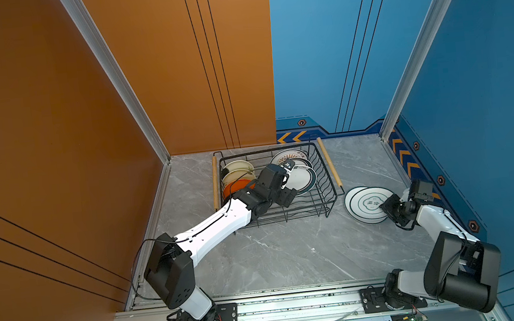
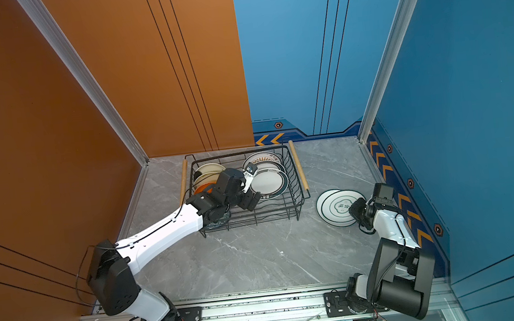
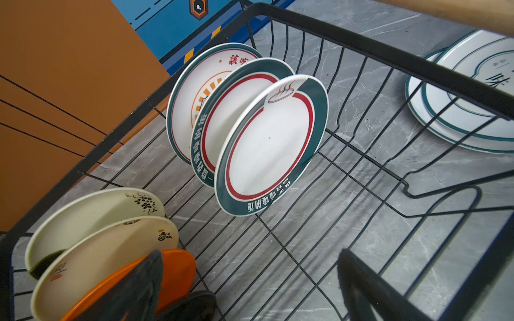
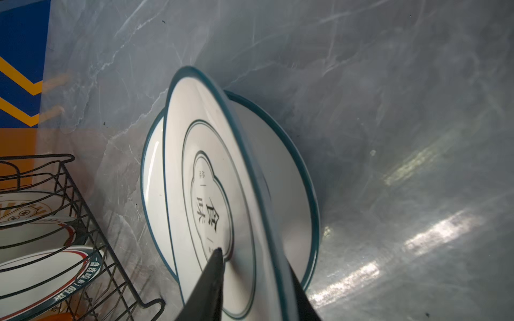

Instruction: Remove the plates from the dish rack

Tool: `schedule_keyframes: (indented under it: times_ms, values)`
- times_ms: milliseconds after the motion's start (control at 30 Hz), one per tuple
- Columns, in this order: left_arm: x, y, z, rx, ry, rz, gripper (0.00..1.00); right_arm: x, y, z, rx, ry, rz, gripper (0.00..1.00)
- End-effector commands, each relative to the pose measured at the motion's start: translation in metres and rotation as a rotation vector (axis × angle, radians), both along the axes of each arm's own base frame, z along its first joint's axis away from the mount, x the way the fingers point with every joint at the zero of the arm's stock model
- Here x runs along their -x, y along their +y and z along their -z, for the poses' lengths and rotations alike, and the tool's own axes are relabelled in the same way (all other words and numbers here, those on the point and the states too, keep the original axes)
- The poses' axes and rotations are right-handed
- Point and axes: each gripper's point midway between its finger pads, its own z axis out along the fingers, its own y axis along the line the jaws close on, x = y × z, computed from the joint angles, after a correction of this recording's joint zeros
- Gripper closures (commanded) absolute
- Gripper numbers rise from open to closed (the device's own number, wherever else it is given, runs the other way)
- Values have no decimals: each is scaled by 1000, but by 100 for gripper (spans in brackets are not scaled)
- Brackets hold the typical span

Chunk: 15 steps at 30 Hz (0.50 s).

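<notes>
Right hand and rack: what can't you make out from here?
- Right hand: grip on the upper plate unclear; right wrist view blurred, top views too small.
- Black plate in the dish rack: cut off by the left wrist view's edge; left arm mostly covers it in both top views.

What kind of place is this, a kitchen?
Probably a robot test cell staged as a kitchen, not a home: two arms bolted to an aluminium rail, printed orange and blue wall panels, and a dish rack of plates.

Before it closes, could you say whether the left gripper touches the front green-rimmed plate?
Apart: left wrist view shows dish rack wires between left gripper and green-rimmed plate.
</notes>
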Motion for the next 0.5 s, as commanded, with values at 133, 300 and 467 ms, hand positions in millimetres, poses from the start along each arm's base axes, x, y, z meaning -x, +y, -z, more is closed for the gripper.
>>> schedule_keyframes:
  times_ms: [133, 300, 467]
  values:
    - [-2, 11, -9, -6, -44, -43, 2, 9, 4, 12, 2, 59, -11, 59]
    - [-1, 15, -10, -6, -50, -52, 2, 10, 4, 13, 22, 76, -25, 47]
    - [0, 19, -10, 1, -48, -63, 2, 11, 4, 13, 70, 103, -39, 39]
